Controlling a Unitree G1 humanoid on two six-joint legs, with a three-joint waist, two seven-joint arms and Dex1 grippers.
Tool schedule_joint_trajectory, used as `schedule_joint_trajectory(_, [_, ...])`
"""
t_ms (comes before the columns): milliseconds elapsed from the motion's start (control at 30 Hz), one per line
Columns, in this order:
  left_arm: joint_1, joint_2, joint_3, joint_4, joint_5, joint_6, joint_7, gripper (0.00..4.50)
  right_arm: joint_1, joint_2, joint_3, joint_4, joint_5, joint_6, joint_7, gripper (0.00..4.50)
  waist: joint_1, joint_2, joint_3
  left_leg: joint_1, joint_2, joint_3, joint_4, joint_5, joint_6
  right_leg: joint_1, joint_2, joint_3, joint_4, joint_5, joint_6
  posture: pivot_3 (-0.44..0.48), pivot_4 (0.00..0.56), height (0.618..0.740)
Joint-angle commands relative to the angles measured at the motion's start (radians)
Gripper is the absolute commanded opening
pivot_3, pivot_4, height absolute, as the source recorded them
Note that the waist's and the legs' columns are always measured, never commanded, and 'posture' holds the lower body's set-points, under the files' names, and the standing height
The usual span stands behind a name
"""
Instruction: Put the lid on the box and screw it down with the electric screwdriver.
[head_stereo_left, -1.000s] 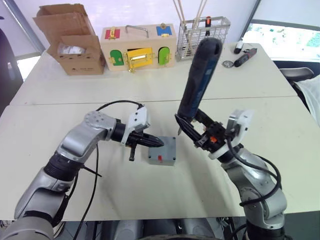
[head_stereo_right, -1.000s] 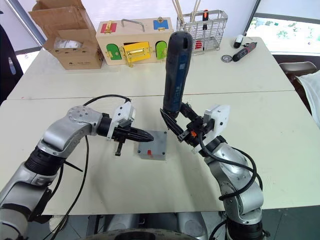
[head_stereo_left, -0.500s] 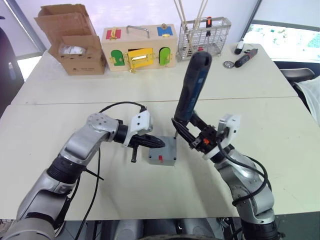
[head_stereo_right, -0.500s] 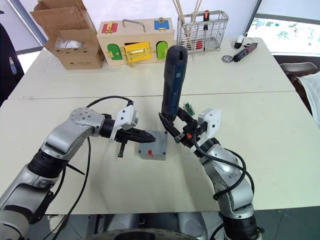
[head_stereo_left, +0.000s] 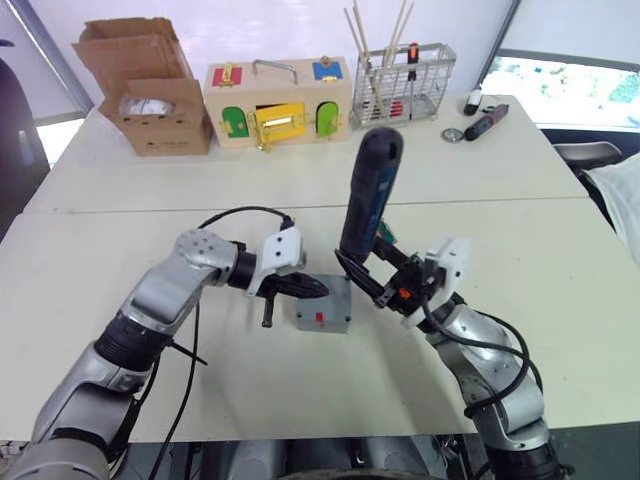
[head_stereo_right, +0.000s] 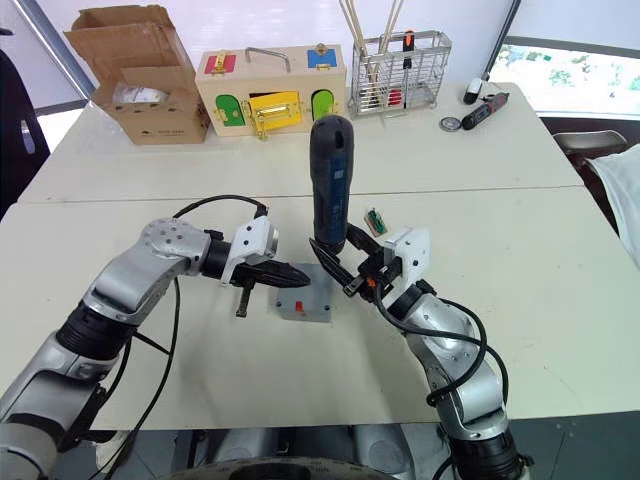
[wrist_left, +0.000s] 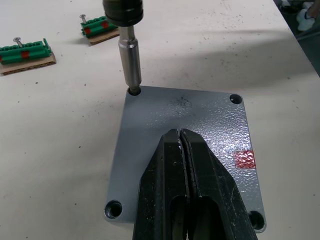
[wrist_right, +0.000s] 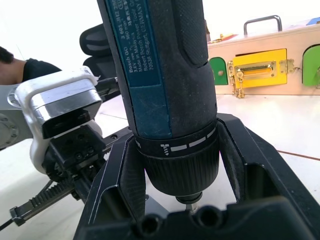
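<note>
I see my left gripper with its fingers pressed together, resting on the lid, which sits on the box near the middle of the table. On the right, my right gripper is clamped around the electric screwdriver, its bit in one corner hole.

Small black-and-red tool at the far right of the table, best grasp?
Grip the black-and-red tool across its narrow body near the middle, coming from above. It lies flat and slanted beside a small round object, so turn the fingers square to its long axis. Finer detail is too small to tell.
</note>
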Motion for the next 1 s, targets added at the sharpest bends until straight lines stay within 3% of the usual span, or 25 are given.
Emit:
schedule_joint_trajectory(33, [0.022, 0.010, -0.033, 0.013, 0.037, 0.013, 0.000, 0.00, 0.026, -0.013, 0.039, 0.054, -0.016, 0.014, 0.016, 1.75, 0.001, -0.001, -0.002, 0.000, 0.000, 0.000, 0.000, 0.000, 0.000, 0.000, 0.000, 0.000, 0.000, 0.000, 0.000, 0.000, 0.150, 0.740])
schedule_joint_trajectory(267, [0.040, 0.009, -0.046, 0.011, 0.053, 0.009, 0.007, 0.00, 0.052, -0.039, 0.055, 0.075, -0.020, -0.005, 0.042, 1.75, 0.002, -0.002, -0.009, 0.004, 0.000, -0.001, -0.001, -0.001, 0.001, 0.006, 0.000, 0.000, -0.003, 0.000, 0.000, 0.000, 0.150, 0.740])
schedule_joint_trajectory(500, [0.055, 0.008, -0.049, -0.013, 0.052, 0.024, 0.023, 0.00, 0.068, -0.044, 0.064, 0.076, -0.017, 0.009, 0.042, 1.75, 0.003, -0.005, -0.012, 0.031, 0.000, 0.000, -0.015, -0.002, 0.002, 0.029, -0.001, 0.000, -0.012, -0.004, -0.001, 0.000, 0.150, 0.740])
schedule_joint_trajectory(1000, [0.092, 0.009, -0.048, -0.011, 0.066, 0.001, 0.036, 0.00, 0.056, -0.085, 0.100, 0.116, -0.050, 0.077, 0.026, 1.75, 0.003, -0.009, -0.023, 0.033, 0.000, -0.002, -0.018, -0.002, 0.003, 0.031, -0.001, 0.000, -0.015, -0.005, -0.002, 0.000, 0.150, 0.740])
